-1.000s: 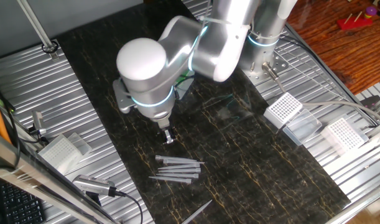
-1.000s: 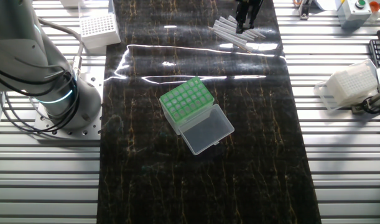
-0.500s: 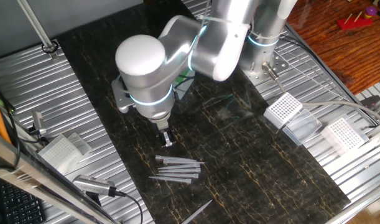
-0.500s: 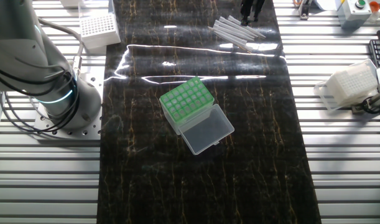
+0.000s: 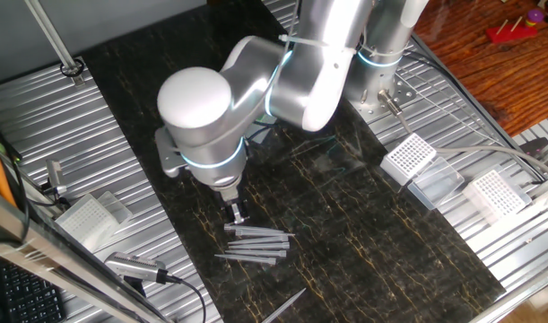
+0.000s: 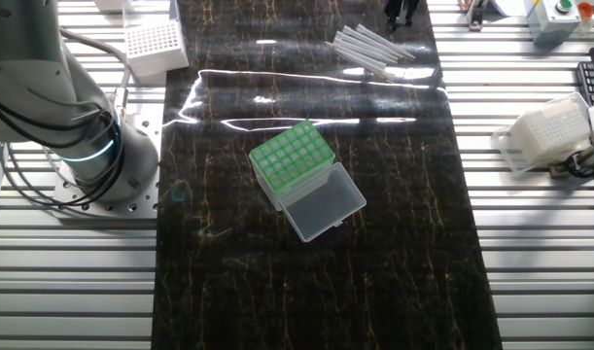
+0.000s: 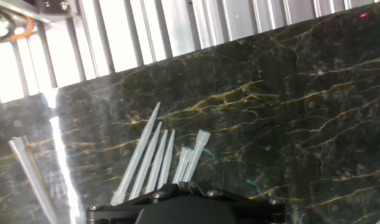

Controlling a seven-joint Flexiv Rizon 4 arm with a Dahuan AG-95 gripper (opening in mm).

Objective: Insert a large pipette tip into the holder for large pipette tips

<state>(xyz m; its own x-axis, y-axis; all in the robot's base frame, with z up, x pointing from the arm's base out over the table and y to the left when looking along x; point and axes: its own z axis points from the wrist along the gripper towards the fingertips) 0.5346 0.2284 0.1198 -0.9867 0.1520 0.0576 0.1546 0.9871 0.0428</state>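
Large pipette tips point(image 5: 256, 245) lie flat; green-topped holder point(image 6: 293, 163) open.

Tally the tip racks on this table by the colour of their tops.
Green-topped rack: 1
White-grid racks: 3
Total: 4 racks
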